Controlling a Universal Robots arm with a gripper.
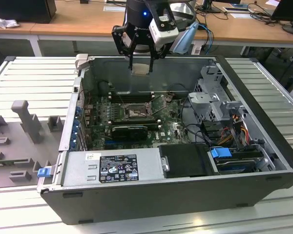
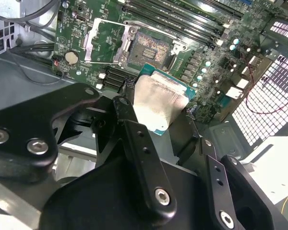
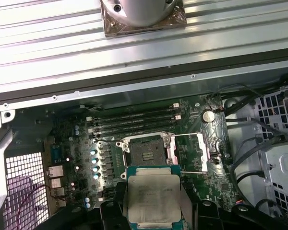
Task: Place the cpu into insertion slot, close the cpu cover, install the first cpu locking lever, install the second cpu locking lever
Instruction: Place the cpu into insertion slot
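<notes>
Silvery-beige metal forms the face of the cpu, which is clamped by 2 opposite edges between the jaws of the gripper. The cpu is held well above the insertion slot, roughly level with the rim of the computer case, and is about straight over the slot. The slot lies bare, its dark centre exposed. The cpu cover is swung up just beside the slot, on the side away from the small capacitors. The memory slots run near the slot, between it and the back wall.

A fault is judged most likely at seating. If the cpu is lowered tilted or rotated against the slot's square outline, the contacts in the slot could be bent. A slip in the jaws could be caused by the narrow hold on thin edges. The raised cover could also be struck if the approach is made from its side.

The height of the cpu over the slot is read from the exterior view. The squareness of the cpu to the slot is better judged in the first wrist view. In the second wrist view, the hold on the cpu's edges is seen closely.
</notes>
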